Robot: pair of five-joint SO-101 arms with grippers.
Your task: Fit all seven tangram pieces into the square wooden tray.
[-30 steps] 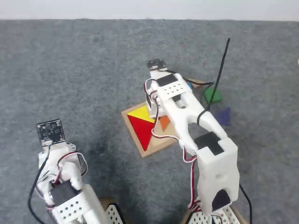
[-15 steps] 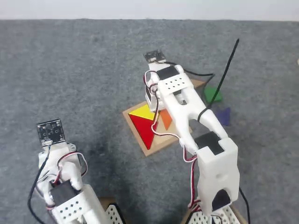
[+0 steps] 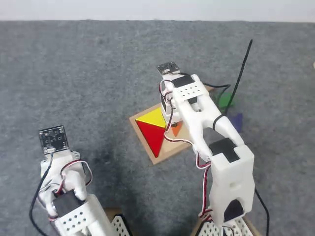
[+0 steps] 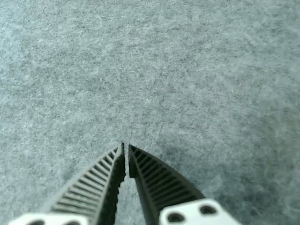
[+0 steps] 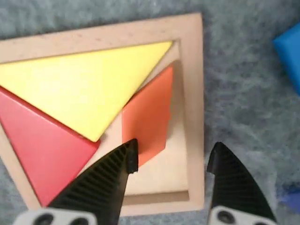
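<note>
Left hand (image 4: 126, 147): fingers shut, nothing held, low over the grey counter (image 4: 197, 70). Square wooden tray (image 5: 194, 93) at mid-counter holds a red triangle (image 5: 42, 154), a yellow triangle (image 5: 79, 84) and an orange parallelogram (image 5: 147, 122). Right hand (image 5: 175, 150): wide open, empty, above the tray by the parallelogram. Blue piece (image 5: 288, 47), green piece (image 3: 226, 100) and purple piece (image 3: 237, 121) lie loose to the tray's right.

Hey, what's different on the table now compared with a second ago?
The right arm swung slightly sideways toward the green piece, uncovering more of the yellow triangle. The right gripper is open above the orange piece in the tray; nothing was grabbed or released. The left gripper, tray, red triangle and purple piece stayed put.
</note>
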